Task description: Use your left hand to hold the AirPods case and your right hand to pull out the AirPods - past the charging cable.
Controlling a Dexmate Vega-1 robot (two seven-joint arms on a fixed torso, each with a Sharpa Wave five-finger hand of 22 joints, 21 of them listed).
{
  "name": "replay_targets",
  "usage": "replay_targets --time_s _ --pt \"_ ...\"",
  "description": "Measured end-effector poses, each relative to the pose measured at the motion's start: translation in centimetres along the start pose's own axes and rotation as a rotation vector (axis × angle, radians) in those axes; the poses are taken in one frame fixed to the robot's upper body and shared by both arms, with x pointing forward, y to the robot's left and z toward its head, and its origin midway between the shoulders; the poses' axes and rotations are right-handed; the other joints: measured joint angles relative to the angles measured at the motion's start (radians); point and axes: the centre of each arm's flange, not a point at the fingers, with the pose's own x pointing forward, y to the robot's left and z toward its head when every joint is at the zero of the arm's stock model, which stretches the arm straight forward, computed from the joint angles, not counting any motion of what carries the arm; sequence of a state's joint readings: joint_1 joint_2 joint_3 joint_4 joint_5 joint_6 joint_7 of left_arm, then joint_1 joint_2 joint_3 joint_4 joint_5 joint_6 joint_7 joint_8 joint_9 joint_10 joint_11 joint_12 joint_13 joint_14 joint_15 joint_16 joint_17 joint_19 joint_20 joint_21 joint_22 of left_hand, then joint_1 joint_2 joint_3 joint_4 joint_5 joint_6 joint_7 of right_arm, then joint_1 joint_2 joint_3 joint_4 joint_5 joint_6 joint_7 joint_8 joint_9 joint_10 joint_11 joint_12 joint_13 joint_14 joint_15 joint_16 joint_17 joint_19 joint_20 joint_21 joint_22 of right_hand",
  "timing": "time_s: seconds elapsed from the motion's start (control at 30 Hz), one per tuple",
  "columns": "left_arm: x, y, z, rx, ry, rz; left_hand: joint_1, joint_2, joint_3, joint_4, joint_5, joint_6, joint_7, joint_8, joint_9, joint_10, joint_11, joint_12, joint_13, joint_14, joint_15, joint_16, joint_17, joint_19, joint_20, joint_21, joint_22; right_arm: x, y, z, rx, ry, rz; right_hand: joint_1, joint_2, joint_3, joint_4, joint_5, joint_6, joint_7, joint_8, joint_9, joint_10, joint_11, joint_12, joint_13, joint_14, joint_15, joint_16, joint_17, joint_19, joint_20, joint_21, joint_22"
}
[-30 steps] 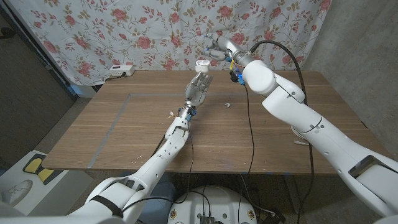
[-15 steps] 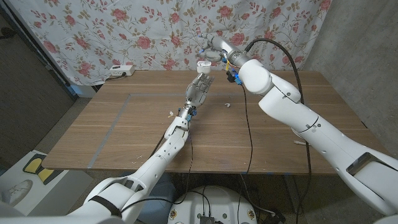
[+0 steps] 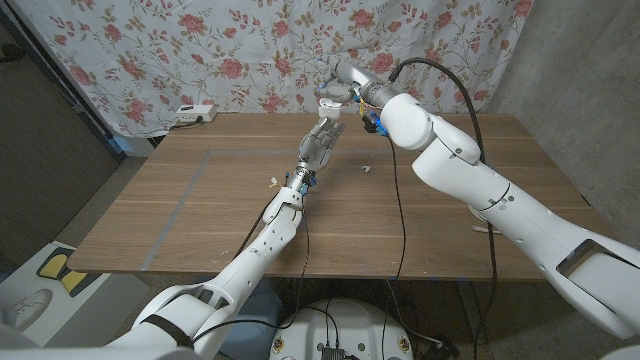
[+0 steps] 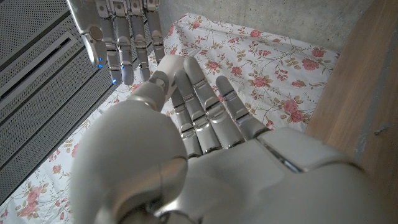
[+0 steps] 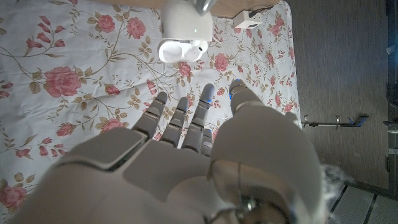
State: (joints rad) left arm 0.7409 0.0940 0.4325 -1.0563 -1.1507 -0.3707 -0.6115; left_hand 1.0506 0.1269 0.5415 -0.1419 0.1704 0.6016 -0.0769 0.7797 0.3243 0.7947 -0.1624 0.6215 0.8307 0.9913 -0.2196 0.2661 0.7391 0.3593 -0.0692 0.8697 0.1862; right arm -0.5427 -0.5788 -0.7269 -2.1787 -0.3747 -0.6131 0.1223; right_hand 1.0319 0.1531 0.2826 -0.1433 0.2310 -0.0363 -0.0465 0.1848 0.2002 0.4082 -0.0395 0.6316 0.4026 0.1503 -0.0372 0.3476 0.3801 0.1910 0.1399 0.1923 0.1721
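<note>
While the left hand (image 3: 322, 143) holds up the open AirPods case (image 5: 183, 31), the right hand (image 5: 186, 134) apparently hovers spread, empty.

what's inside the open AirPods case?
In the right wrist view the AirPods case is open and two pale hollows show inside. I cannot tell whether earbuds sit in them. The left hand holds it up.

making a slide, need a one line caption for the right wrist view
Right hand reaches toward the open white AirPods case, seen against a floral cloth.
</note>
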Motion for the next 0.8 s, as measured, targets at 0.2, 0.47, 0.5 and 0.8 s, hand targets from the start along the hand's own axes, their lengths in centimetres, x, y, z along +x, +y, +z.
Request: replay_targets --time_s 0.2,0.47,0.5,0.8 --pt "0.13 -0.03 0.11 0.010 -0.002 -0.005 0.000 0.000 0.000 0.000 0.000 0.000 0.000 0.000 0.000 0.000 0.000 0.000 -0.002 0.000 0.000 -0.004 0.001 -0.002 -0.002 0.000 0.000 0.07 0.11 0.02 -0.027 0.019 0.005 0.000 0.000 0.000 0.000 0.000 0.000 0.000 0.000 0.000 0.007 0.007 -0.007 -0.007 0.000 0.000 0.000 -0.005 -0.001 0.001 0.000 0.000" --pt "0.20 -0.09 0.20 0.014 -0.005 -0.012 0.000 0.000 0.000 0.000 0.000 0.000 0.000 0.000 0.000 0.000 0.000 0.004 -0.005 0.000 0.000 -0.004 0.005 -0.004 0.000 0.000 -0.005 0.03 0.24 0.14 -0.073 0.047 -0.014 0.000 0.000 -0.004 0.004 0.000 0.000 0.000 0.008 0.000 0.037 0.010 -0.007 -0.017 0.022 0.000 0.008 -0.009 0.010 -0.002 0.004 0.000" --pt "0.21 -0.12 0.21 0.013 -0.005 -0.014 0.000 0.000 0.000 0.000 0.000 0.000 0.000 0.000 0.000 0.000 0.000 0.004 -0.006 0.000 0.000 -0.004 0.005 -0.004 0.000 0.000 -0.005 0.02 0.36 0.25 -0.082 0.051 -0.018 0.000 0.000 -0.004 0.004 0.000 0.001 0.001 0.008 0.000 0.038 0.008 -0.007 -0.018 0.025 -0.003 0.008 -0.010 0.011 -0.003 0.004 0.000" --pt "0.27 -0.14 0.32 0.013 -0.008 -0.019 0.000 0.000 0.000 0.000 -0.001 0.000 0.000 0.000 0.000 0.000 0.000 0.004 -0.007 0.000 0.000 -0.007 0.009 -0.004 0.000 0.009 -0.005 -0.04 0.45 0.33 -0.121 0.072 -0.039 0.000 0.000 -0.004 0.004 0.000 0.004 0.011 0.012 0.000 0.067 0.001 -0.010 -0.027 0.035 -0.002 0.016 -0.018 0.021 -0.013 0.004 0.000"
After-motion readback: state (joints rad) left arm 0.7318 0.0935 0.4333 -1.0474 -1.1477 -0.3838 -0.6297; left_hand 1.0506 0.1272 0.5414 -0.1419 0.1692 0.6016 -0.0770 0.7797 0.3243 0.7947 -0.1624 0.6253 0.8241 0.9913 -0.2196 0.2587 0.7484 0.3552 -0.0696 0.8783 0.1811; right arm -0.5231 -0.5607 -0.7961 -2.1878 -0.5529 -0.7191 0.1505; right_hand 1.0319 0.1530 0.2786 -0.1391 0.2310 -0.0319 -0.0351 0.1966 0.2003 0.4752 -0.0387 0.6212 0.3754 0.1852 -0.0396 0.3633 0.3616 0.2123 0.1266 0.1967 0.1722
